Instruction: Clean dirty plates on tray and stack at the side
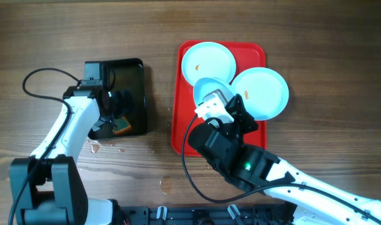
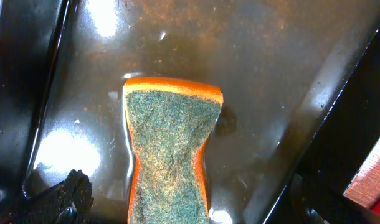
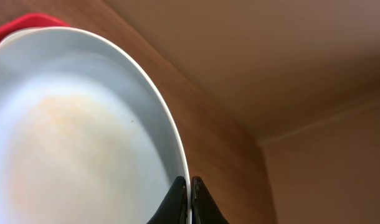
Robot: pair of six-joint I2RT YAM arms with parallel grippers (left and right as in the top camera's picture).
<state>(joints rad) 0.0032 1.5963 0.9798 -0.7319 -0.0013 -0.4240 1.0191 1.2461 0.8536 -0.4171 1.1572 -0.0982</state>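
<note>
Task is judged early, nothing finished. Left end effector (image 1: 117,105) is seen hanging with its fingers spread fully apart and nothing held; the green-faced orange sponge (image 2: 168,149) lies flat directly beneath it on the wet floor of the black tray (image 1: 131,69), not yet picked up. Water drops (image 1: 106,147) are scattered on the tabletop (image 1: 303,37) just beside that end effector, on the near side. Further right, the red tray (image 1: 177,128) is seen with all three plates on or over it. The held plate (image 3: 71,124) is pinched at its rim by the right end effector (image 3: 190,193), fingers pressed together on the thin edge, plate tipped up off the tray; a faint orange film is made out on its face, so it is judged uncleaned. The far plate (image 1: 207,61) lies beyond the right end effector and is partly overlapped by the held one, with an orange smear (image 1: 198,67) showing. The right-hand plate (image 1: 263,94) lies to that end effector's right, overhanging the tray rim, also smeared. No stack is seen at the side. Left to do, as judged: sponge to be grasped, all three plates wiped, then stacked. No brand, label or readable writing is found in any view.
</note>
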